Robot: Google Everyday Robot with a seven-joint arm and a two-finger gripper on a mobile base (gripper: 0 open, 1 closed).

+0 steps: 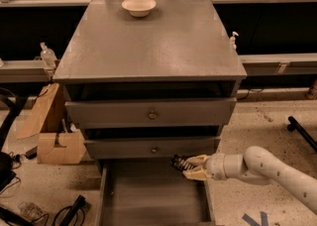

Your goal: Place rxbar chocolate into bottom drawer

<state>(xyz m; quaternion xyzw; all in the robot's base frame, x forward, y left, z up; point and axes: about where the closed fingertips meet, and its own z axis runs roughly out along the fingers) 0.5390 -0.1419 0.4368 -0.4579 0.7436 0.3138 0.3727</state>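
Note:
The gripper (pixel 189 167) reaches in from the right on a white arm and is shut on the rxbar chocolate (pixel 179 162), a small dark bar with pale markings sticking out left of the fingers. It holds the bar just above the back right part of the bottom drawer (pixel 111 200), which is pulled out as a wide, shallow grey tray with nothing visible inside. The gripper sits right below the front of the middle drawer (pixel 153 148).
The grey cabinet top (pixel 148 41) carries a white bowl (pixel 138 6) at the back. The top drawer (pixel 151 114) and middle drawer are pushed in. Cardboard boxes (pixel 57 145) and cables lie on the floor to the left.

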